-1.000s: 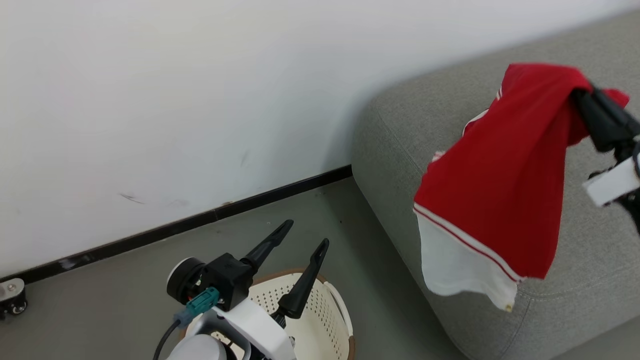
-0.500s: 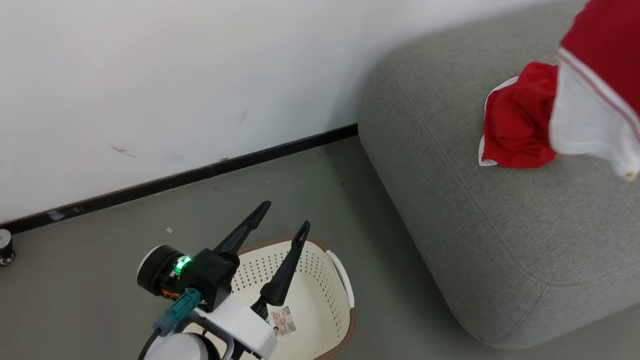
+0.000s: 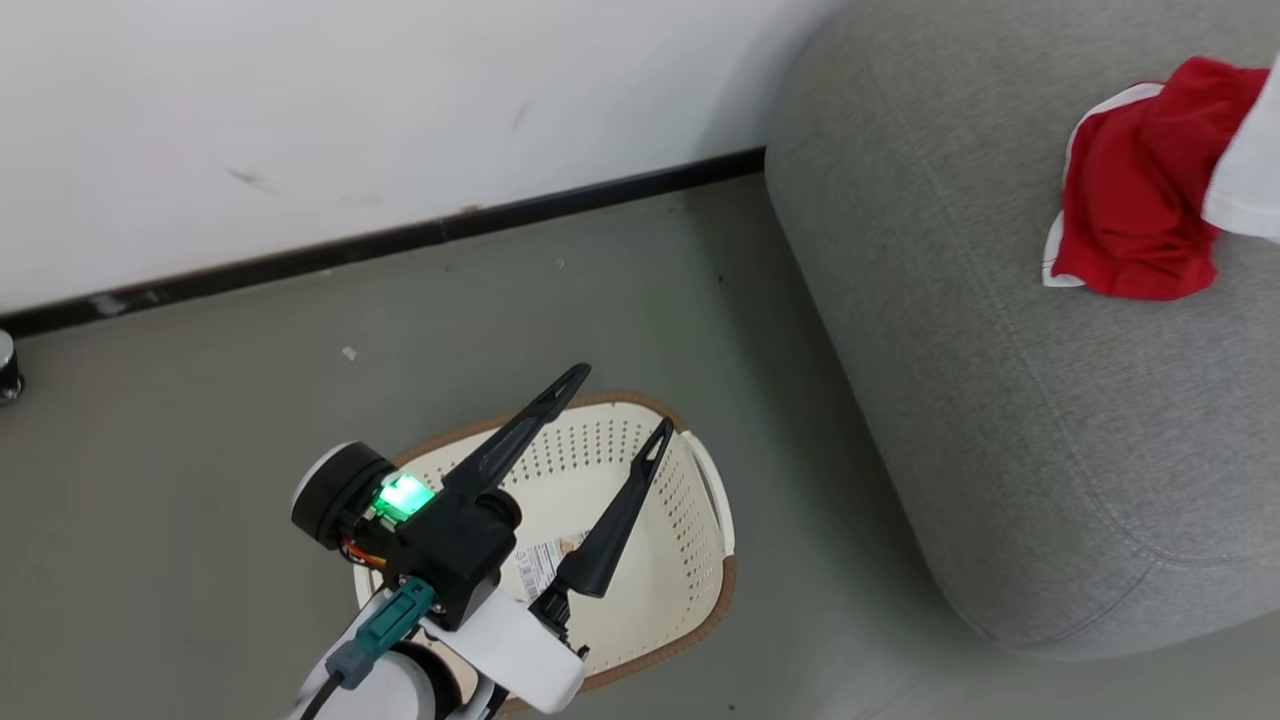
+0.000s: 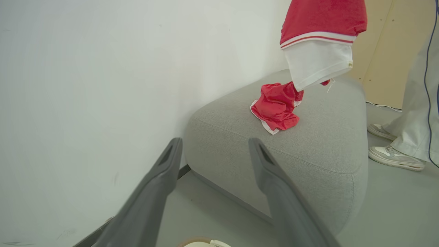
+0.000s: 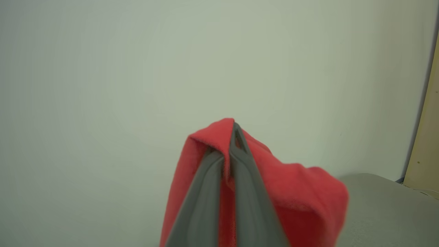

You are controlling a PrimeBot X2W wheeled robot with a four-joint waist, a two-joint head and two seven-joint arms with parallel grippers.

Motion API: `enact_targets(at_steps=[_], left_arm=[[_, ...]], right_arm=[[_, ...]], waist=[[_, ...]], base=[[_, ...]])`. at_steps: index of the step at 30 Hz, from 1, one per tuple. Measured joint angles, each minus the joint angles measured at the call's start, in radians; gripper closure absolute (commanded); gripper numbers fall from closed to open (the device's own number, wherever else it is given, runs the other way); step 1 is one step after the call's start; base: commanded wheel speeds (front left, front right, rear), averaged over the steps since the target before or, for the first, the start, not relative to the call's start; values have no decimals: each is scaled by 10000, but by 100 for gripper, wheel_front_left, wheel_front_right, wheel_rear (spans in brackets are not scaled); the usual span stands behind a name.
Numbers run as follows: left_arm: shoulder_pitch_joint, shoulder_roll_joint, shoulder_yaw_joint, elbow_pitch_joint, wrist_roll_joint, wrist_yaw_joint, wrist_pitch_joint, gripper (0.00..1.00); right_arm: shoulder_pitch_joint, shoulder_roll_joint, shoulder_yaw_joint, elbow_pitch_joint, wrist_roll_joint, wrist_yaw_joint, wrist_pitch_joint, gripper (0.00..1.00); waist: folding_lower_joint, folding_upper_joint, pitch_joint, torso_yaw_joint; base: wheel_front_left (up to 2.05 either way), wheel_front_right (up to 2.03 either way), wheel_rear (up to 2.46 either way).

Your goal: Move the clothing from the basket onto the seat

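Clothing hangs long-axis down from our right hand, clamped on it, above seat; we judge straight lowering suffices. Left hand open, empty, over basket.

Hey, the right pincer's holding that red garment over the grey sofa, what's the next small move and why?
Probably lower the right pincer toward the grey sofa. It is shut on the hanging red garment, whose white hem hangs above the sofa, near a crumpled red garment lying there.
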Motion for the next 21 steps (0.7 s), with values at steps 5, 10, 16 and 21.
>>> enact_targets(at_steps=[5,10,16,21], left_arm=[[-295,69,-46,-299,138,-4,201,0],[-579,92,-142,-497,378,-17,374,0],[-928,84,-234,-692,529,-92,585,0],[-1052,75,-320,-725,573,-105,717,0]], right_arm=[[-151,4,-159,621,-458,2,-324,100],[-153,4,-535,1561,-1164,2,-857,100],[272,671,-692,2585,-1499,2,-1097,100],[601,976,-717,3112,-1881,2,-1195,100]], waist=[[1,0,489,210],[0,0,943,409],[0,0,1432,654],[0,0,1731,804]], base=[[0,0,0],[0,0,0],[0,0,0],[0,0,0]])
